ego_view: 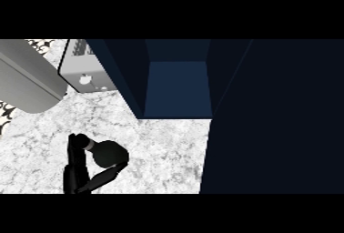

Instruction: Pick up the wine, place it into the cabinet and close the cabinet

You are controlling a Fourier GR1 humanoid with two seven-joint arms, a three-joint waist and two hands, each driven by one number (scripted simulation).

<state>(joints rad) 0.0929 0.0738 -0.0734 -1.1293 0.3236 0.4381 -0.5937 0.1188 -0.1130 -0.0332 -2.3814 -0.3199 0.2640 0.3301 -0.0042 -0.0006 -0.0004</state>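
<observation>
Carefully, your left hand (79, 157) already curls round the dark wine (109, 153) bottle; treat it as heavy, slippery glass.

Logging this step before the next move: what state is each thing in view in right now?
cabinet: open, interior shelf visible, nothing seen inside.
cabinet door: swung open, standing at the view's right.
wine bottle: on the counter, outside the cabinet, seen from above.
left hand: curled round the wine bottle.
right hand: not in view.
toaster: standing on the counter, left of the cabinet.
</observation>
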